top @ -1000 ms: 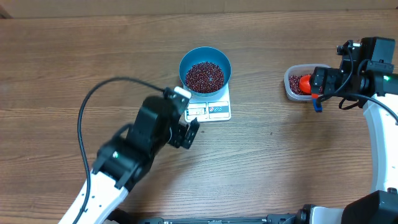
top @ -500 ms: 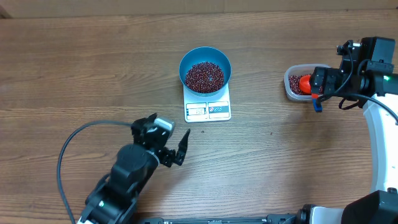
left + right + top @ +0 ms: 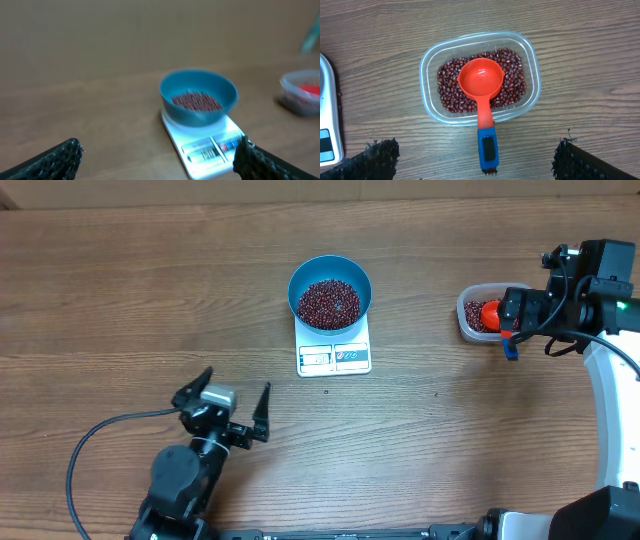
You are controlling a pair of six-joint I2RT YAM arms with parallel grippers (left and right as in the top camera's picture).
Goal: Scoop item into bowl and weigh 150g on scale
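Currently my left gripper (image 3: 237, 378) and right gripper (image 3: 479, 141) gape empty; round blue bowl (image 3: 292, 292) of maroon beans (image 3: 330, 303) tops flat white scale (image 3: 335, 357).

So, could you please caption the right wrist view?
Red scoop with blue handle resting in a clear tub of maroon beans.

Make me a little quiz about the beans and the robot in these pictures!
1. True or false: the blue bowl sits on the white scale.
2. Where is the red scoop? A) in the clear tub B) in the bowl C) held by a hand
3. Fill in: the left hand and right hand are both ____.
Key: 1 true; 2 A; 3 open.
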